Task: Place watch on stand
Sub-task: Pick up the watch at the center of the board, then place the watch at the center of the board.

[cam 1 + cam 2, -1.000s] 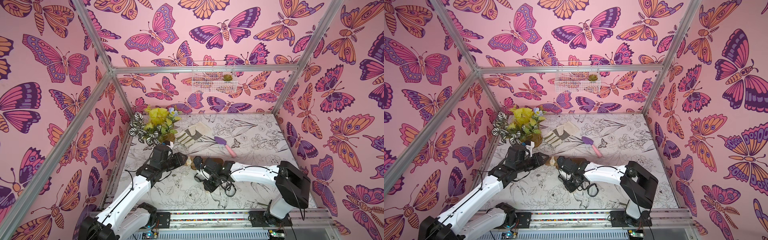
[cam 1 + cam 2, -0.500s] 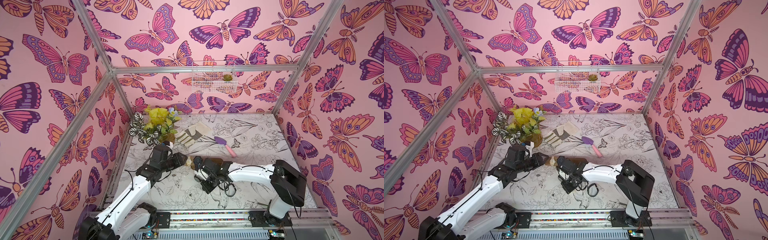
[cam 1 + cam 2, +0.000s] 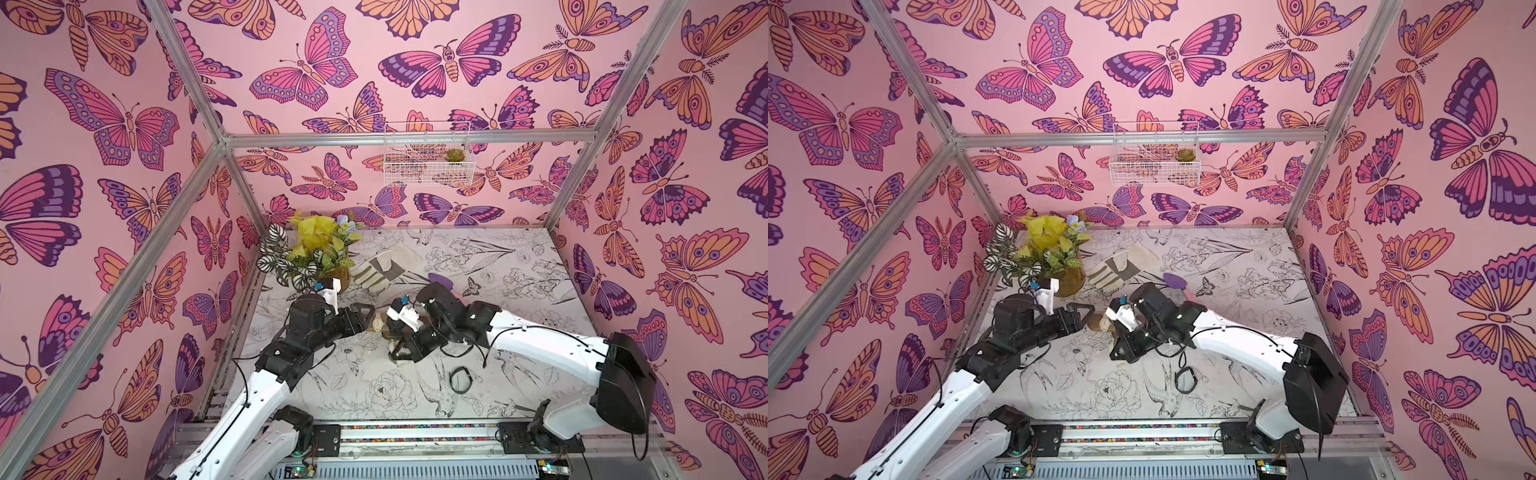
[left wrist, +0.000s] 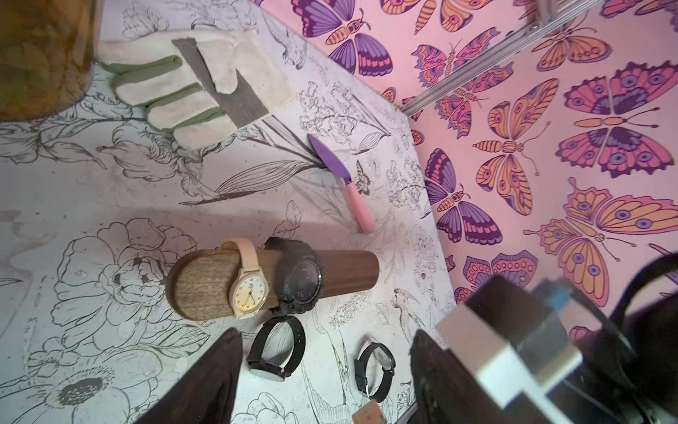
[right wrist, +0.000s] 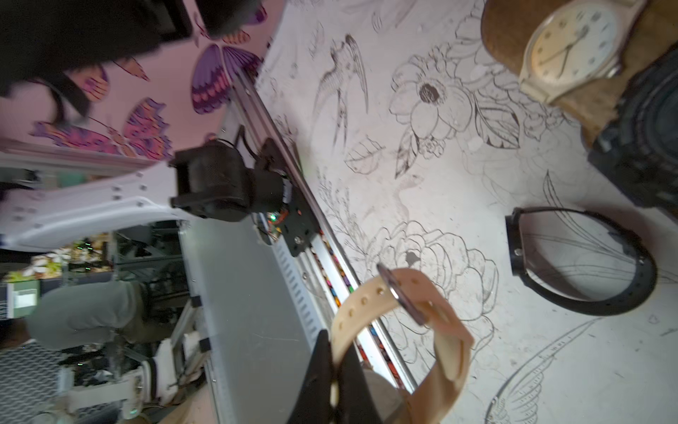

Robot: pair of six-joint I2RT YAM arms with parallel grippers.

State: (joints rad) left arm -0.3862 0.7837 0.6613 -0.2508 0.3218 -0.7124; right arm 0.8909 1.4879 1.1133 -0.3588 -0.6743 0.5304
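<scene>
Top views: the white left arm reaches in from the front rail with its elbow bent, the left gripper [image 3: 371, 318] level and aimed at the centre. The white right arm folds inward, the right gripper [image 3: 395, 356] tipped down toward the floral line-drawn table [image 3: 519, 266]. The brown wooden stand [image 3: 1098, 323] lies between them, mostly hidden. Left wrist: the left gripper [image 4: 324, 336] has its dark fingers spread wide, holding nothing. The stand [image 4: 352, 273] is a smooth rounded bar with a grainy, paler end face. It carries a cream-dialled watch [image 4: 248, 292] and a chunky black watch [image 4: 299, 282]. A slim black watch [image 4: 265, 370] lies on the table just beside the stand. Right wrist: the right gripper [image 5: 335, 348] has its fingers pressed together on the tan-strapped watch [image 5: 367, 303], which is buckled into a loop and held above the table, apart from the stand [image 5: 502, 40].
</scene>
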